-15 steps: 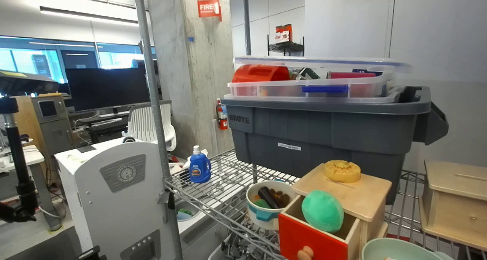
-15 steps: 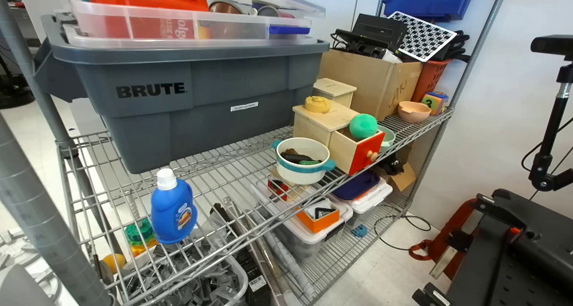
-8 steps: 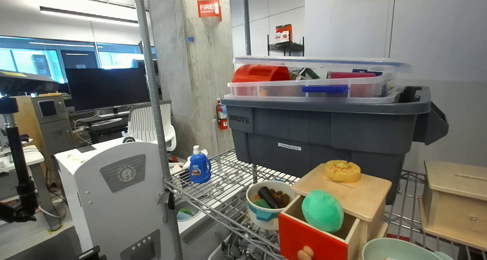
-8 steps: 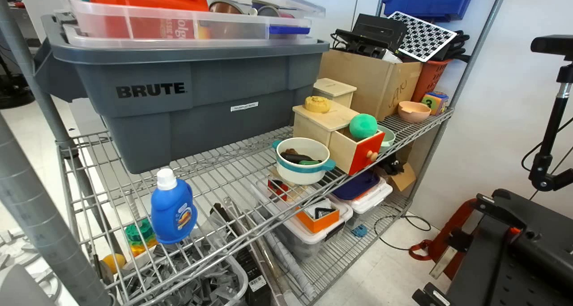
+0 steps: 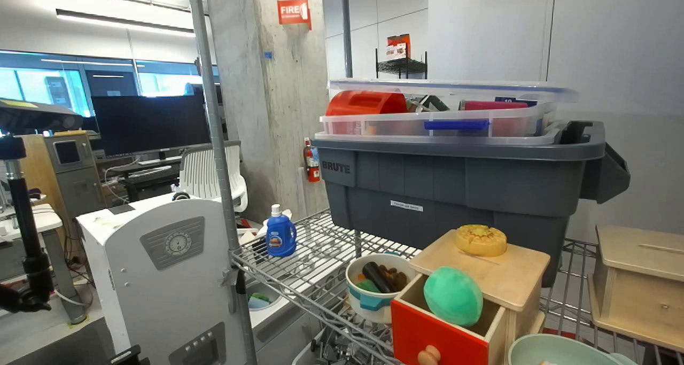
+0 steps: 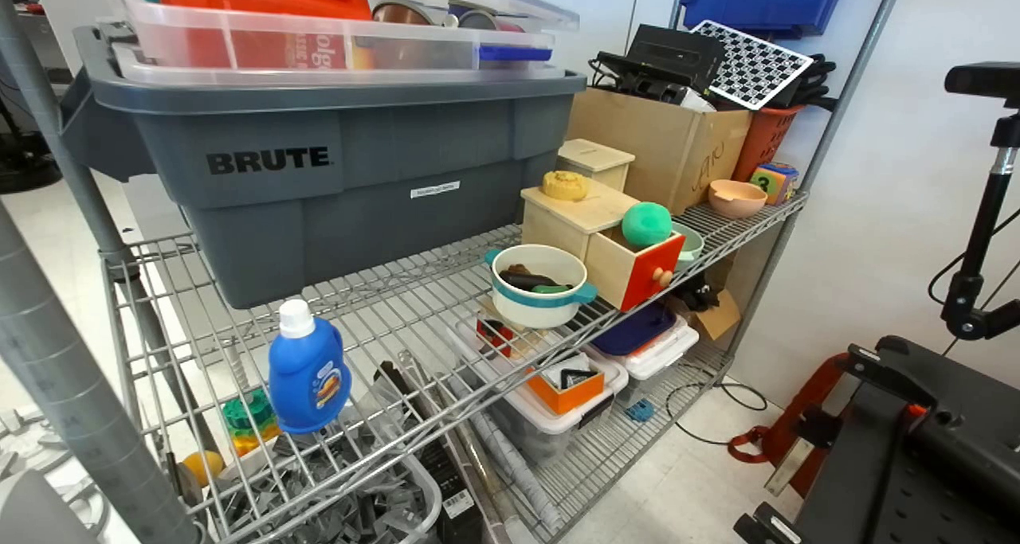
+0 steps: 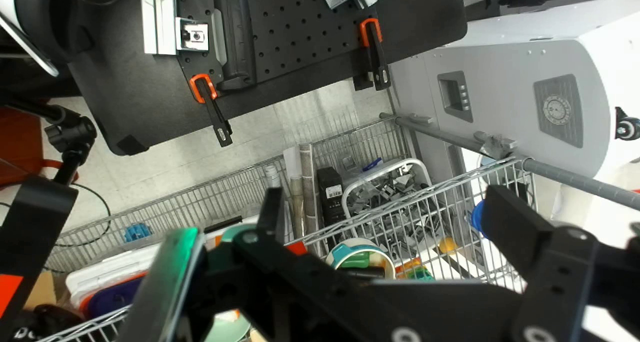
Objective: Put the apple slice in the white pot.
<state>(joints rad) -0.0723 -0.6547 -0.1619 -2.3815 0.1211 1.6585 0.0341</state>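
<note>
The white pot [image 5: 374, 314] has a teal band and handles and stands on the wire shelf in both exterior views [image 6: 535, 313]. It holds dark, brown and green pieces. A small cream piece with an orange-red edge, the apple slice [image 7: 228, 315], shows partly in a pale green bowl [image 7: 231, 332] in the wrist view, half hidden by the gripper. My gripper [image 7: 384, 202] is wide open and empty. The pot [image 7: 358, 242] shows between its fingers, well beyond the fingertips. The arm is out of both exterior views.
Beside the pot stands a wooden box [image 6: 554, 217] with an open red-fronted drawer [image 6: 652, 269] holding a green ball [image 6: 646, 225]. A yellow ring-like thing [image 6: 565, 185] lies on top. A large grey bin [image 6: 382, 154] stands behind. A blue bottle [image 6: 309, 377] and shelf posts are nearby.
</note>
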